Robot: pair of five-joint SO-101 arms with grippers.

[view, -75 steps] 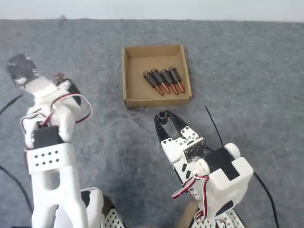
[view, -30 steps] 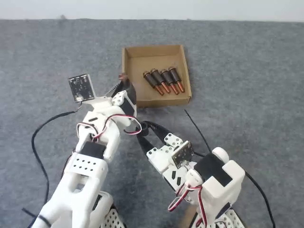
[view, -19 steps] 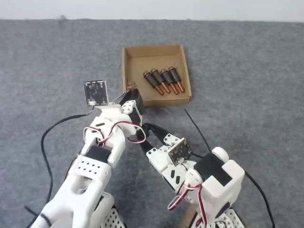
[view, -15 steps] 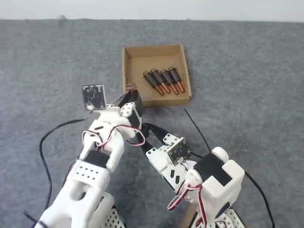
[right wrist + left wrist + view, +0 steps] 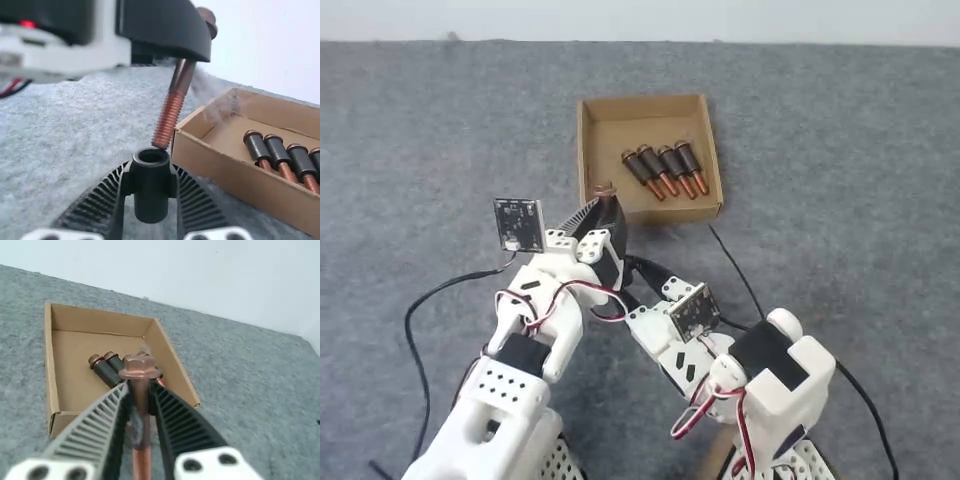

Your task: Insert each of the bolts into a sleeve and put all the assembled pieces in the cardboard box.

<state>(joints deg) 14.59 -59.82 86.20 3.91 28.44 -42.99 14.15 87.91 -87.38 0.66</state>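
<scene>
A grey felt counter (image 5: 840, 150) meets a plain white wall (image 5: 210, 275). A shallow brown cardboard box (image 5: 583, 160) holds four sleeved bolts (image 5: 665, 170) side by side. By its near-left corner, the left pincer (image 5: 138, 390) clamps a tilted copper flange-headed bolt (image 5: 140, 371), its threaded tip just over the upright black cylindrical sleeve (image 5: 150, 192), which is clamped in the right pincer (image 5: 150, 175).

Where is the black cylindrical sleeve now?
The black sleeve stands upright in the right gripper, right wrist view, just under the threaded tip of the copper bolt, beside the cardboard box.
</scene>
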